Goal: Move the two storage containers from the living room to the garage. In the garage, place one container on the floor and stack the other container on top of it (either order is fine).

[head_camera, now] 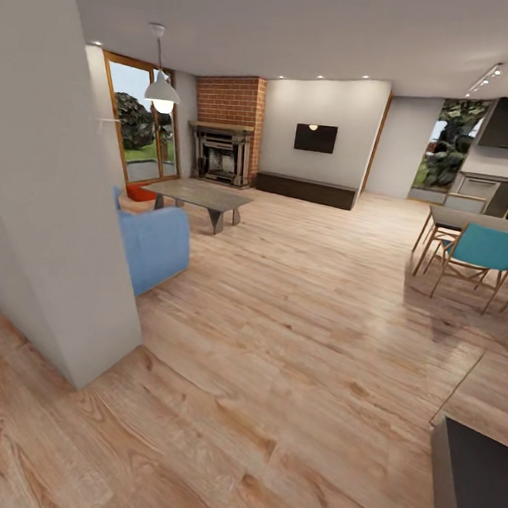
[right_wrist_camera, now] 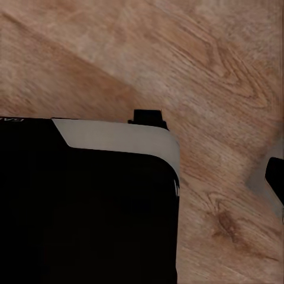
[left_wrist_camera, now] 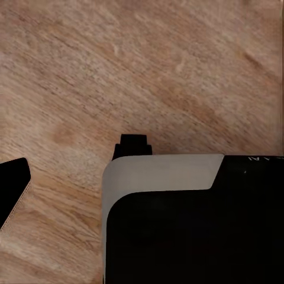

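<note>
A wide stretch of light wood plank floor (head_camera: 296, 305) runs open toward the brick fireplace (head_camera: 228, 131), edged by a white wall corner (head_camera: 72, 283), a blue sofa (head_camera: 155, 246) and a dining chair (head_camera: 479, 256). An orange-red storage container (head_camera: 141, 193) peeks out beside the sofa, near the coffee table (head_camera: 201, 196). Both grippers are open.

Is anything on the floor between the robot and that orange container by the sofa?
The container sits behind the blue sofa, beside the coffee table. The sofa and the near wall corner block a straight path; the open wood floor goes around them.
</note>
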`<state>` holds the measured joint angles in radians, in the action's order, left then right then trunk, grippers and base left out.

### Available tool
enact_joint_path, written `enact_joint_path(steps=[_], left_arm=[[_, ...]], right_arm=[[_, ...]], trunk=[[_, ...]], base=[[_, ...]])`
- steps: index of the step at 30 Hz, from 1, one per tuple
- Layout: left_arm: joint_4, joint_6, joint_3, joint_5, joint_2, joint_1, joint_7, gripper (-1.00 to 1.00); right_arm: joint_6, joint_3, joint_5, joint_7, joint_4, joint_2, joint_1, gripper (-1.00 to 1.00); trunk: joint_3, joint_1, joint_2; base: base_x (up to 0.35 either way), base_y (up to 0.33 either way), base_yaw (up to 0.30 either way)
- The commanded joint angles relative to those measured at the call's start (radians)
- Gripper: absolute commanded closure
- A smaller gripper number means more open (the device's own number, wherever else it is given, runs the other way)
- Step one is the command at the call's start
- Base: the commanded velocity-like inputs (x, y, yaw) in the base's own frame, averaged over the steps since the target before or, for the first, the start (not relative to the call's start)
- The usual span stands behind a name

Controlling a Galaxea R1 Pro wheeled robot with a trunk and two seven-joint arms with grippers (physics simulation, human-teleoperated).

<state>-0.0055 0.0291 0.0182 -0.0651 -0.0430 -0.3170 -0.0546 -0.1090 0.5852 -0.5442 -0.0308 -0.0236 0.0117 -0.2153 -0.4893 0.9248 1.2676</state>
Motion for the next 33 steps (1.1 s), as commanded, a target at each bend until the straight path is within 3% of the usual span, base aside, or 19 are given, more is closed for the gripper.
enact_joint_path(steps=[1, 33], left_arm=[[-0.001, 0.003, 0.002, -0.007, -0.001, 0.0, -0.004, -1.0], [-0.001, 0.004, 0.003, -0.007, -0.001, 0.0, -0.004, -1.0]], right_arm=[[-0.005, 0.008, -0.008, -0.001, -0.002, 0.001, -0.001, -1.0], [-0.005, 0.008, -0.008, -0.001, -0.002, 0.002, -0.001, -1.0]], trunk=[[-0.001, 0.001, 0.0], [-0.001, 0.001, 0.0]], base=[[0.321, 0.0, 0.0], [0.321, 0.0, 0.0]])
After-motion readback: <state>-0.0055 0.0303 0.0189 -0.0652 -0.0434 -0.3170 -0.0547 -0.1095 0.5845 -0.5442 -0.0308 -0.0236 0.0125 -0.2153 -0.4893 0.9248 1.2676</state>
